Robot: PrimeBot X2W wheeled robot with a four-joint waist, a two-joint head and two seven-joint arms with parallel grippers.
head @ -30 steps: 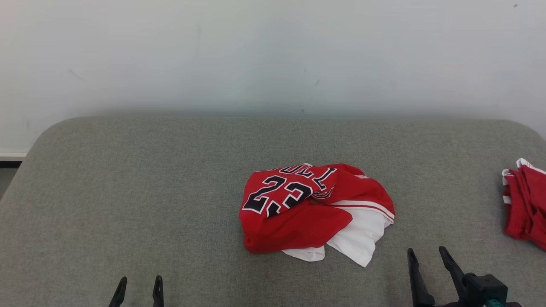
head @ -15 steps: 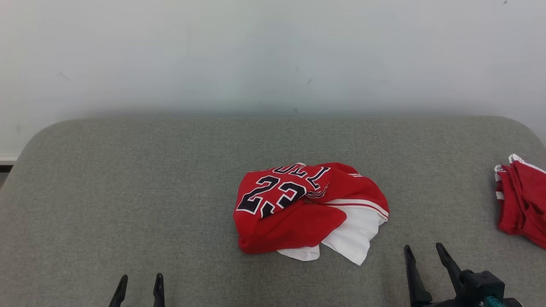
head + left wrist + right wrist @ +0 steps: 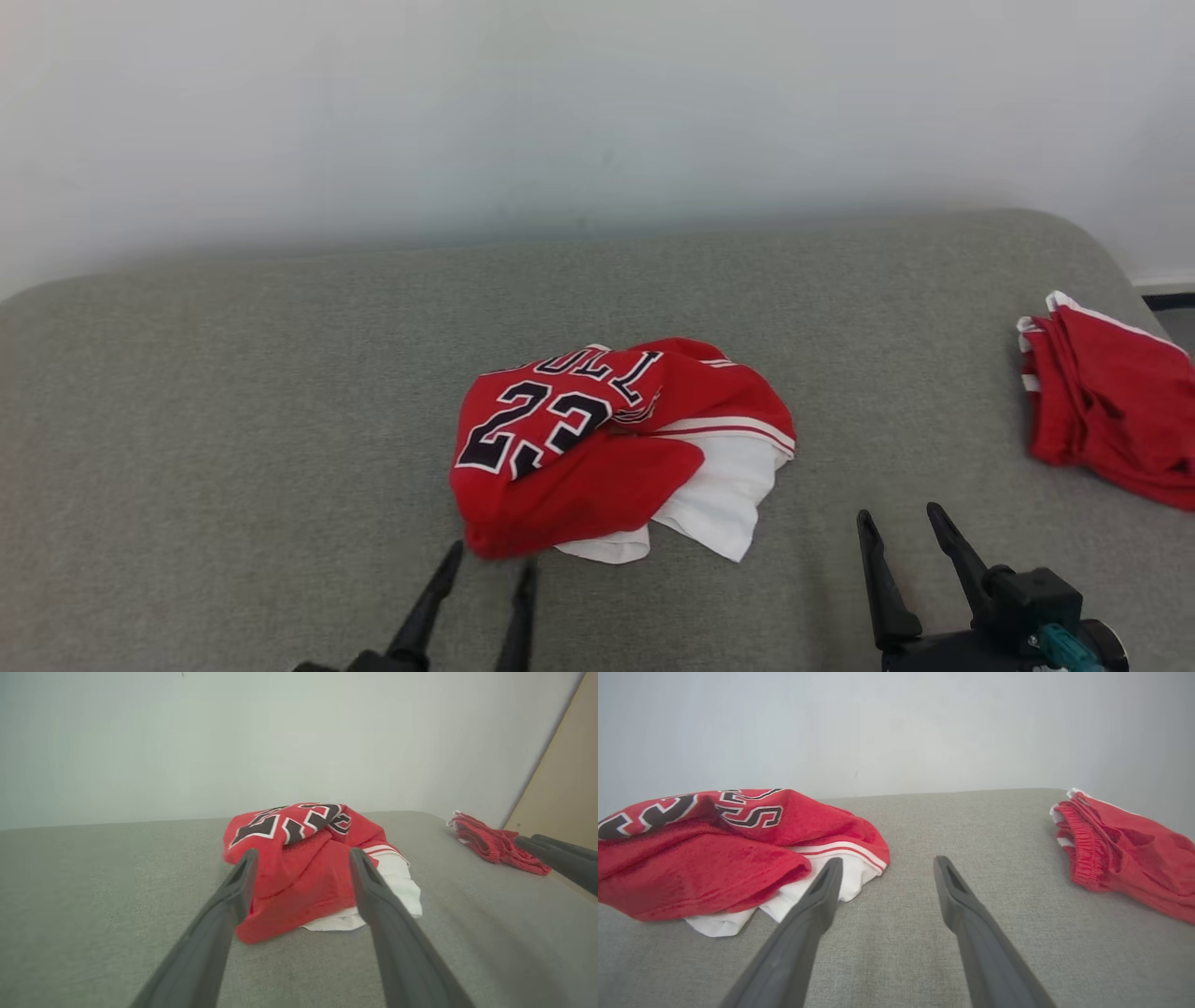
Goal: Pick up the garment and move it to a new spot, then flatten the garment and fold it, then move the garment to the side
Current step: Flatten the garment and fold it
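L gripper: fingers spread wide, empty, tips by jersey 7 o'clock edge.
R gripper: spread wide, empty, jersey's 4 o'clock.

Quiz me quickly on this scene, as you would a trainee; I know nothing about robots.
1. True or false: the left gripper is shut on the jersey.
2. Which number is printed on the jersey?
3. Where does the second red garment lie? A: under the jersey. B: on the grey surface, apart from the jersey, on the robot's right. C: draped over the left gripper.

Key
1. False: its fingers stand open at the jersey's near edge, with nothing clamped between them.
2. 23.
3. B.
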